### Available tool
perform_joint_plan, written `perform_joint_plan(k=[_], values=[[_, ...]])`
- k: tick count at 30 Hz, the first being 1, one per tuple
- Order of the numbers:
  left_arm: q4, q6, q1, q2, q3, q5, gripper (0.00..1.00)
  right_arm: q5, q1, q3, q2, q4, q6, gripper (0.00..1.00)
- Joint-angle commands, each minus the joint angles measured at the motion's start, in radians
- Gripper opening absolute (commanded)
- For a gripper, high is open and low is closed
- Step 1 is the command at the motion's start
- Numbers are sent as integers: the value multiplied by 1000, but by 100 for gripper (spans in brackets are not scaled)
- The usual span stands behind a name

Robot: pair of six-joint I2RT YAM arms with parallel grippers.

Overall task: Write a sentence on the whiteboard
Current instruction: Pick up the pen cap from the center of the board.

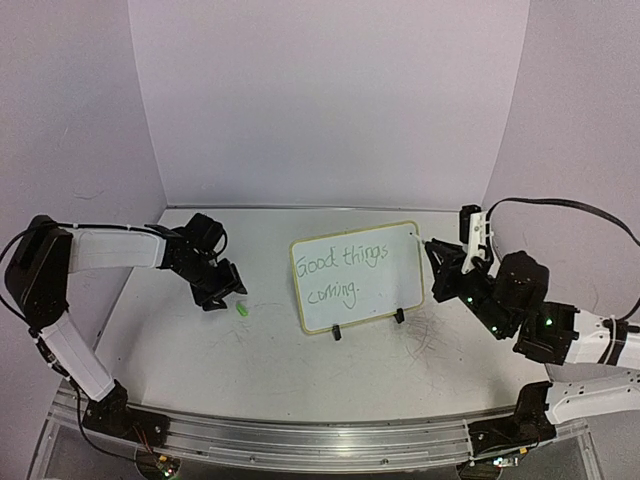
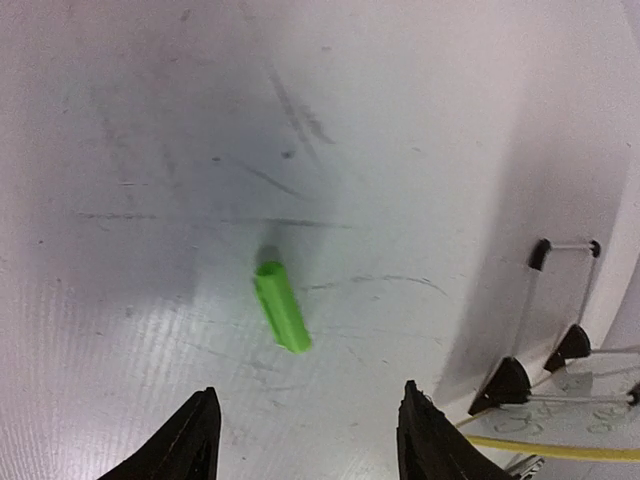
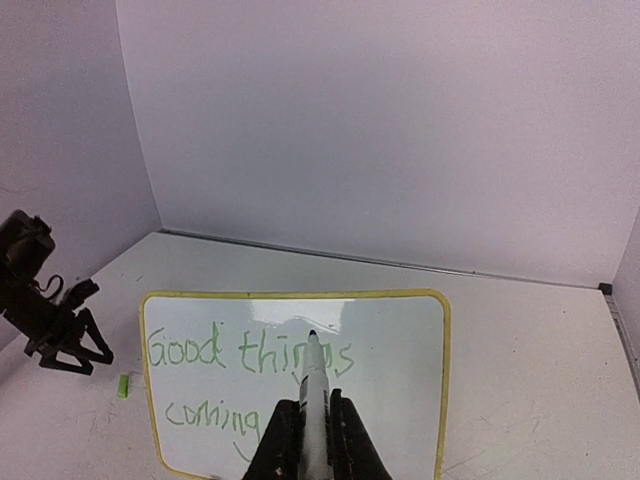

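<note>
whiteboard (image 1: 396, 286) upright mid-table, green cap (image 1: 242, 309) lying left of it, marker (image 3: 313, 365) in right claw (image 3: 315, 418) beside it, open tabletop (image 1: 300, 380) in front

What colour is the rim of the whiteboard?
Pale yellow. The whiteboard shows it best in the right wrist view.

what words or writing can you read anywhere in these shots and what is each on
"Good things": top line of the green handwriting on the whiteboard.
"coming.": second line, below it on the same board.
In the right wrist view the marker covers part of "things".
Nothing else can be read: no print shows on the marker or the green cap.
</note>
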Motion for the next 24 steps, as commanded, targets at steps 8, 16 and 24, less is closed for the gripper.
perform_joint_plan(k=[8, 16, 24], values=[[-60, -37, 29, 212, 148, 67, 60, 23, 0, -69, -58, 39, 21, 0], [-97, -127, -2, 248, 160, 19, 52, 20, 0, -89, -67, 68, 21, 0], [-203, -151, -17, 321, 248, -71, 39, 20, 0, -103, -84, 84, 21, 0]])
